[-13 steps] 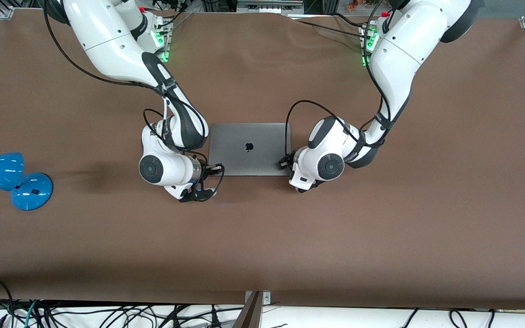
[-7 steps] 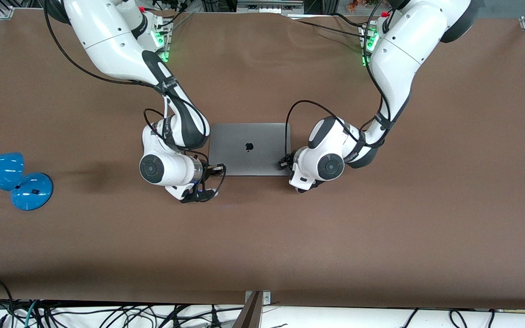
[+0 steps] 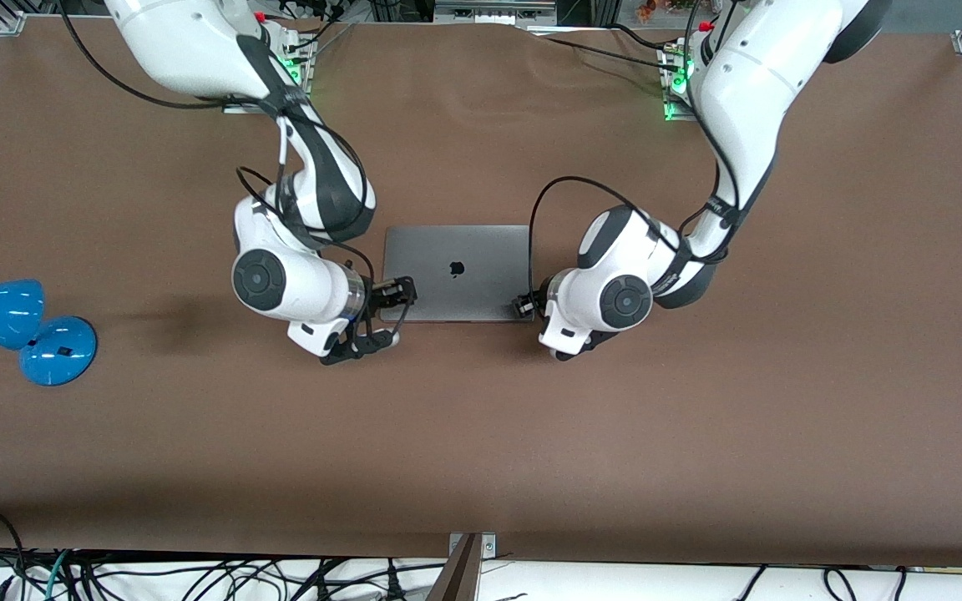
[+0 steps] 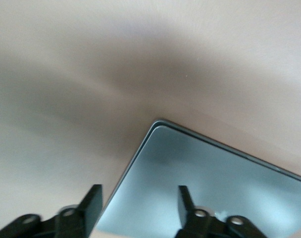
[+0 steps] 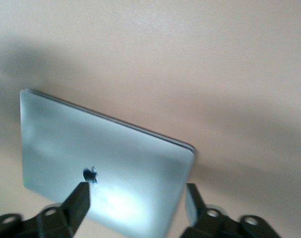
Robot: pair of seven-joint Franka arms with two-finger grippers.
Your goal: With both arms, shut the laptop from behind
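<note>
Left end effector (image 3: 524, 305): black fingers (image 4: 187, 198) spread, gripping nothing, over lid corner nearest front camera at left arm's end. Right end effector (image 3: 397, 292): fingers (image 5: 78, 198) likewise spread, empty, over matching corner at right arm's end.

Slim silver-grey metal laptop with dark apple logo (image 3: 457, 272): lid flat on base, mid brown worktop (image 3: 481, 442).

Judgement: closing step done; arms in release phase. Next move calls for straight lift clear, no drag on lid.

Versus 1.0 s ago: both wrists higher and shifted outward; laptop unmoved.
</note>
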